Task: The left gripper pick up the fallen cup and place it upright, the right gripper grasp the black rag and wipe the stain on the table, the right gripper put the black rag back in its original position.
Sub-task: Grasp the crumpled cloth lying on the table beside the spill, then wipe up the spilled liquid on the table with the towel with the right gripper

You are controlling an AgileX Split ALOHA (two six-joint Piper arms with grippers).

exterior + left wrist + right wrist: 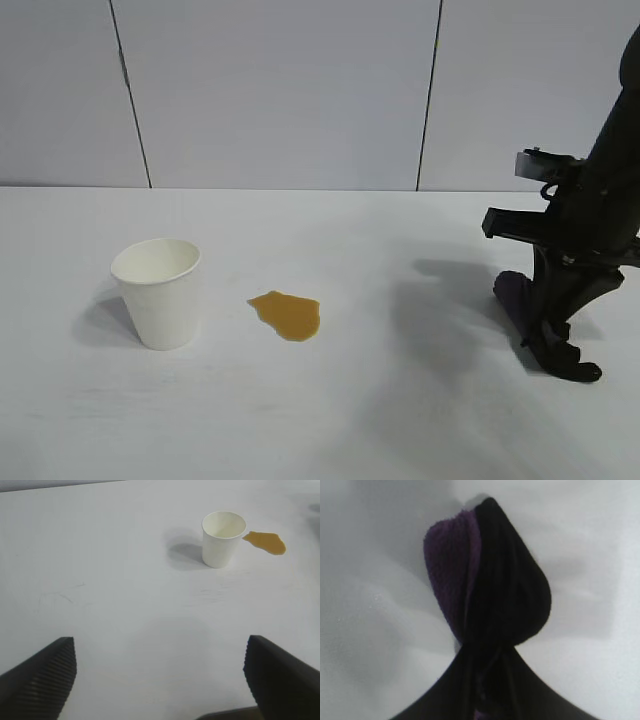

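The white cup stands upright on the left side of the table. The amber stain lies just to its right. At the far right, my right gripper points down at the tabletop, shut on the black rag. The right wrist view shows the rag bunched, purple on one side, pinched at the right gripper. My left gripper is open and holds nothing. It hovers well back from the cup and the stain, and it is outside the exterior view.
A grey panelled wall rises behind the table's far edge. A stretch of bare tabletop lies between the stain and the rag.
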